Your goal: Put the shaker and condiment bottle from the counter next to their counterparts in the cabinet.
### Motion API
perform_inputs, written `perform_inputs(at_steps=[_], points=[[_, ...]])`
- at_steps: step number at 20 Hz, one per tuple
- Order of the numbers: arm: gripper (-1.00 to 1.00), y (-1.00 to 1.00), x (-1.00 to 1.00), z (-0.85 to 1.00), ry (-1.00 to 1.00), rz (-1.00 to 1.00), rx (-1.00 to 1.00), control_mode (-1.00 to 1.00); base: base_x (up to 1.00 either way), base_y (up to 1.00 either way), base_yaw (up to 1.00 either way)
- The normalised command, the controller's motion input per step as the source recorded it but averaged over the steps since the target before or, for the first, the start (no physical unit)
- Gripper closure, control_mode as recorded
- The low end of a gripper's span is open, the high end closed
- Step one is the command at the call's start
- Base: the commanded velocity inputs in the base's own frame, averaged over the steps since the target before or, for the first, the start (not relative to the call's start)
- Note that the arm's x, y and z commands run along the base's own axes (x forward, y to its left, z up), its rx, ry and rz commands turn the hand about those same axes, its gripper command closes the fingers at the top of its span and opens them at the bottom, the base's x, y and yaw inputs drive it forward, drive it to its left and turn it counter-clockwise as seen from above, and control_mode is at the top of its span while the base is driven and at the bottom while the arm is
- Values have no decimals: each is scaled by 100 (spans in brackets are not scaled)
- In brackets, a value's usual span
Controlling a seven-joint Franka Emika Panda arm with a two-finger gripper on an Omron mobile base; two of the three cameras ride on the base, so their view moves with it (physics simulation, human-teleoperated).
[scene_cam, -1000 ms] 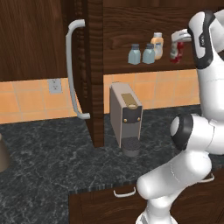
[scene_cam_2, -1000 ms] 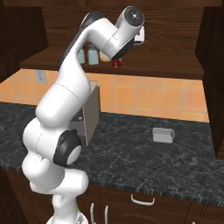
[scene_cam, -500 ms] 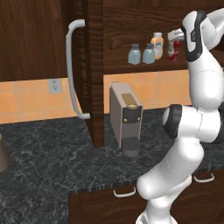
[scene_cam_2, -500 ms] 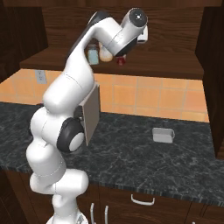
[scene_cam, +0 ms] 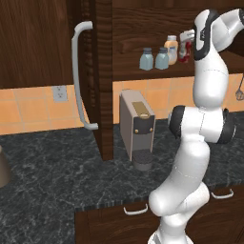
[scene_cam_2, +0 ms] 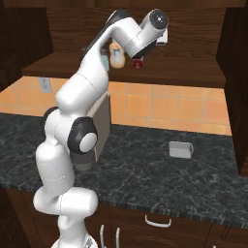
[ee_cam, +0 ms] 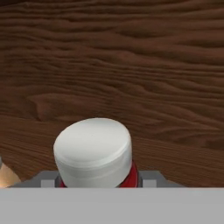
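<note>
Up inside the open cabinet (scene_cam: 143, 28), the tool (scene_cam: 187, 46) is reaching in at shelf height, its fingers closing on the condiment bottle (scene_cam: 185, 51), whose red body and white cap (ee_cam: 92, 151) are showing close up in the hand view against the wooden back wall. In the left base view the bottle is sitting just beside the tan-orange bottle (scene_cam: 171, 49), at that bottle's right, and whether its base is touching the shelf (scene_cam: 157, 72) is not discernible. Two pale blue-grey shakers (scene_cam: 146, 59) are standing side by side on the same shelf, left of the tan-orange bottle. The cabinet door (scene_cam: 97, 71) is hanging open, its curved grey handle (scene_cam: 78, 76) facing the camera. Below, a coffee machine (scene_cam: 137, 128) is standing on the dark marbled surface (scene_cam: 52, 162). In the right base view a small grey container (scene_cam_2: 180, 149) is resting on the surface, well apart from the arm.
</note>
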Motion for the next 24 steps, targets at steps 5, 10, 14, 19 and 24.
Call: perform_inputs(at_steps=[5,10,14,19,24], points=[[100,-11,26,0,0,5,0,-100,0,0,0],[100,-4,10,-2,0,3,0,-100,0,0,0],[100,0,1,-12,0,3,0,-100,0,0,0],[100,0,0,-20,0,2,0,-100,0,0,0],[100,0,0,-37,0,1,0,-100,0,0,0]])
